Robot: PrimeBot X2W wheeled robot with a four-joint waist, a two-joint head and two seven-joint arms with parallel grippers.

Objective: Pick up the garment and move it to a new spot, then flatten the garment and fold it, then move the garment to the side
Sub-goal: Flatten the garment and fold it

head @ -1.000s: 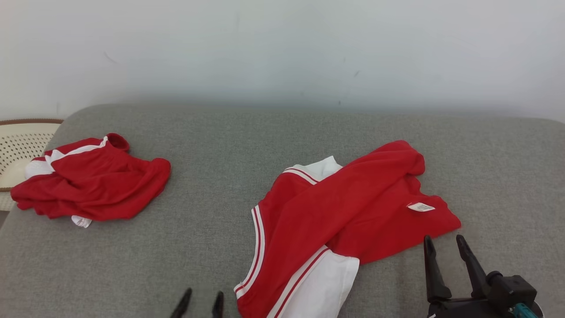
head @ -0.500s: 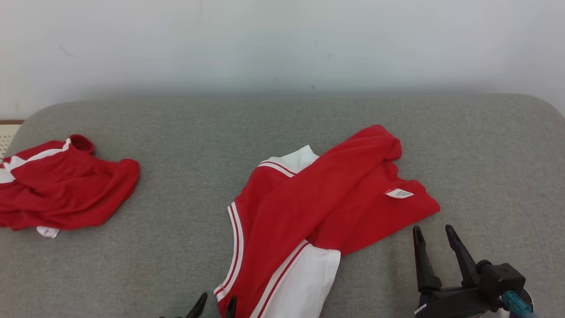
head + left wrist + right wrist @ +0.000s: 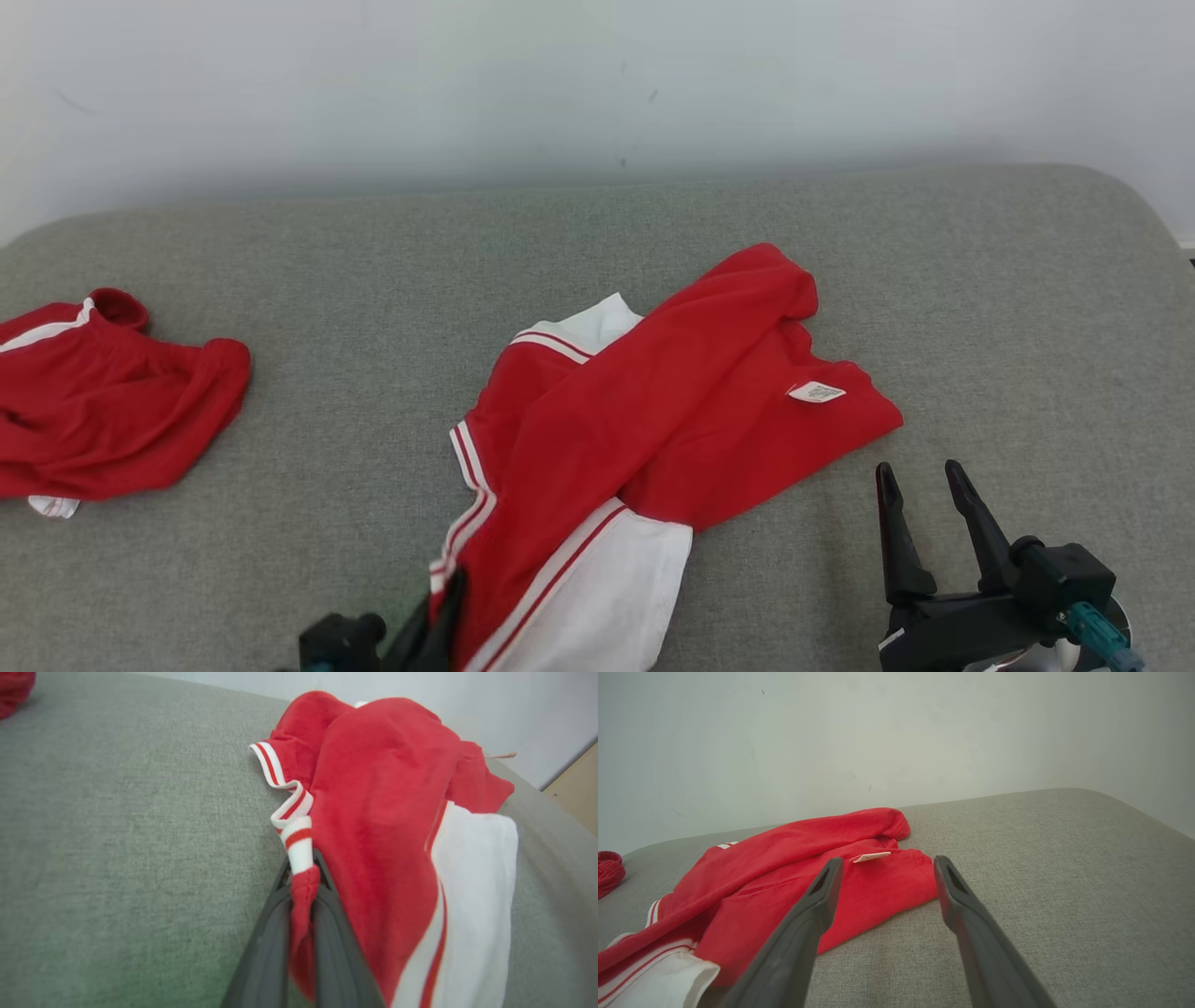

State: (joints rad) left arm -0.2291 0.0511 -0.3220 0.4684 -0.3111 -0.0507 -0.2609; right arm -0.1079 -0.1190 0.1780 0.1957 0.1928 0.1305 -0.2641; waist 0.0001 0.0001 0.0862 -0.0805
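The garment [image 3: 653, 420] is a red and white sports top with striped trim, lying crumpled across the middle of the grey cushioned surface [image 3: 373, 280]. My left gripper [image 3: 448, 607] at the bottom edge is shut on the garment's near left striped hem; in the left wrist view the trim [image 3: 299, 844] is pinched between the two dark fingers. My right gripper [image 3: 920, 490] stands open just off the garment's right corner, near a small white label [image 3: 815, 392]. In the right wrist view the open fingers [image 3: 817, 896] frame that red corner [image 3: 896, 882] without touching it.
A second red garment [image 3: 103, 401] with white trim lies bunched at the far left of the surface. A pale wall [image 3: 597, 84] rises behind. The surface's rounded right corner [image 3: 1148, 224] is at the back, well away from my right arm.
The camera has swung right, shifting everything left in view. My left gripper has moved forward onto the garment's striped hem and shut on it. The right gripper stays open.
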